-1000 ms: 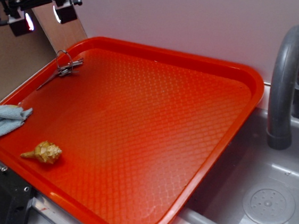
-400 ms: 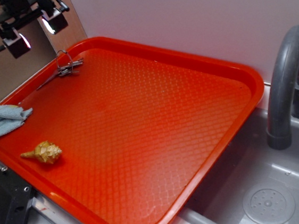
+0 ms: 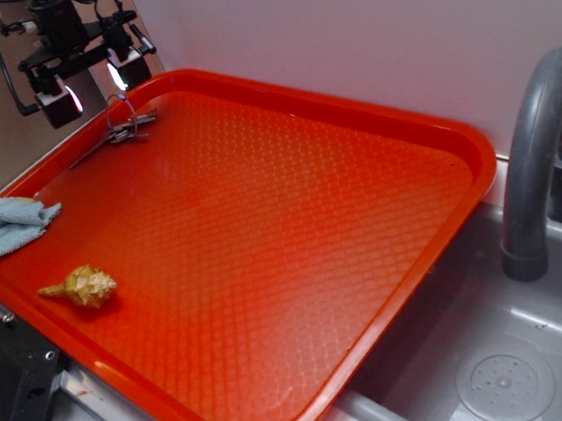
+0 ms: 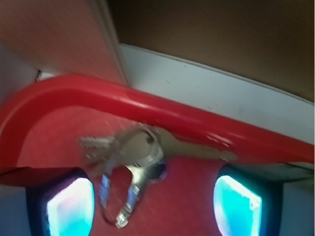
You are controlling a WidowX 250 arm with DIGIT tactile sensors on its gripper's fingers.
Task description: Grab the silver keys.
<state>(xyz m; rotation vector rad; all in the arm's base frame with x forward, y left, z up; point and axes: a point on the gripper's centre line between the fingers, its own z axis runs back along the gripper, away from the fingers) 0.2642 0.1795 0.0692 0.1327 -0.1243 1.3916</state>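
Hand (image 3: pixel 90 83) open, empty, above silver keys (image 3: pixel 124 129) at tray (image 3: pixel 477 165) far-left corner. Drop straight, centre bunch, mind rim.

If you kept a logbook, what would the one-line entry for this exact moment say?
phase: approach | gripper: open, above keys | keys: lying in tray's far corner, not grasped | tray: orange

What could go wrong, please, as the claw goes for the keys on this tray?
The keys lie close against the tray's raised rim, so a finger of the open claw may strike it. They are thin and flat, so the fingers might close over them. The wrist view is blurred, which could hurt aim.
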